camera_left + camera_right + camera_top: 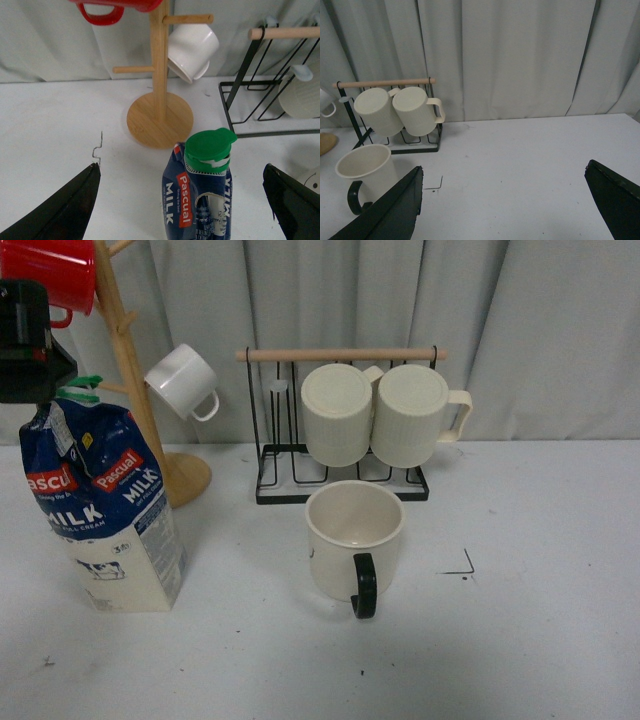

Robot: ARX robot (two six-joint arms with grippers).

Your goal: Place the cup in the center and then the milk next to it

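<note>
The cup [355, 540], a wide cream-white mug with a black handle facing front, stands upright on the center [425, 590], just left of a black corner mark [462, 568]. It also shows in the right wrist view [367, 170]. The milk [105, 510] stands upright at the left, well apart from the cup. My left gripper [35, 380] hangs open right above the carton; in the left wrist view my left gripper [181, 166] has its fingers wide on either side of the milk [197, 205] and its green cap [209, 150], not touching. My right gripper [503, 167] is open and empty over bare table right of the cup.
A wooden mug tree [130, 360] with a red mug [55, 270] and a small white cup [183, 380] stands behind the milk. A black wire rack [340, 485] holds two ribbed cream mugs [338, 412] behind the cup. A grey curtain closes the back.
</note>
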